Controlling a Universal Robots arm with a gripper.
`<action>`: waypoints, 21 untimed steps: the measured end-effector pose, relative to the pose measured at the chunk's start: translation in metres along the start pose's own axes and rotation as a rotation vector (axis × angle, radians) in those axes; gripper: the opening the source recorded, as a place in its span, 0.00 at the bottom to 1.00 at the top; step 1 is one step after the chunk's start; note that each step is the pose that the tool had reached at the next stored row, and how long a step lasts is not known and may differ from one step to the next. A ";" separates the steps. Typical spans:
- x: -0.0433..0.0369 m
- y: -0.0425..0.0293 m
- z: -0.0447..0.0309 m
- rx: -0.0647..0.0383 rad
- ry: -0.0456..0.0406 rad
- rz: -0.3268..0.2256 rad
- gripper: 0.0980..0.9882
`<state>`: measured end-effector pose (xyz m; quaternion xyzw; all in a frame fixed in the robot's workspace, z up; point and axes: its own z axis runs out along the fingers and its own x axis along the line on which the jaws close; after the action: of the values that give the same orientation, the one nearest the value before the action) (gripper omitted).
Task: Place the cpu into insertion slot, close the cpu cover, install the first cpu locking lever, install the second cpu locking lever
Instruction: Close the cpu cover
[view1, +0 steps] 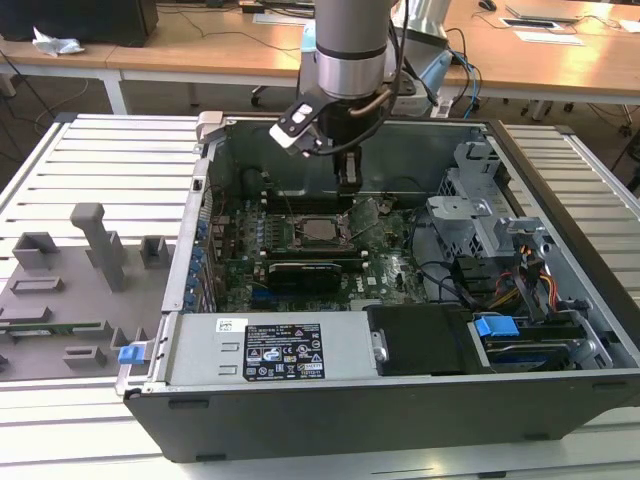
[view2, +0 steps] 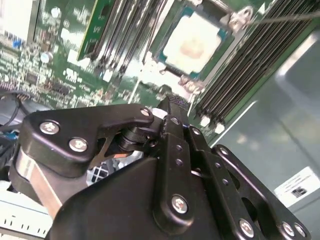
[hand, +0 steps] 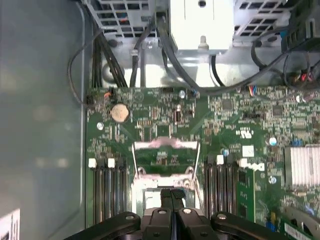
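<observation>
The hand (hand: 172, 194), closed up and empty, hangs just off one side of the seated cpu (view2: 192, 42).

The small square cpu (view2: 192, 42) with its silver-grey metal top is showing a smooth satin sheen at the middle of the glossy green circuit board (hand: 240, 115). Over that board the black tool (hand: 171, 194) is looking matt, its steel screw heads (view2: 179, 204) glinting. Around the board, the dark grey sheet-metal computer case (view1: 400, 430) is looking dull. Beside it, the slatted pale metal worktop (view1: 110, 160) is looking brushed.

Arm hangs vertical — gripper (view1: 347, 185) pointing down, fingers (hand: 165, 200) together.
</observation>
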<state>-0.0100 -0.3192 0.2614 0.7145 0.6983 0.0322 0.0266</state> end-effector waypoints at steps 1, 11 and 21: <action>0.0001 0.0096 0.0008 0.002 -0.0001 0.000 0.01; 0.0007 0.0587 0.0055 0.019 -0.0005 0.000 0.01; 0.0007 0.0638 0.0224 0.027 -0.0006 0.000 0.01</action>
<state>0.0555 -0.3199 0.2444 0.7149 0.6986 0.0225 0.0171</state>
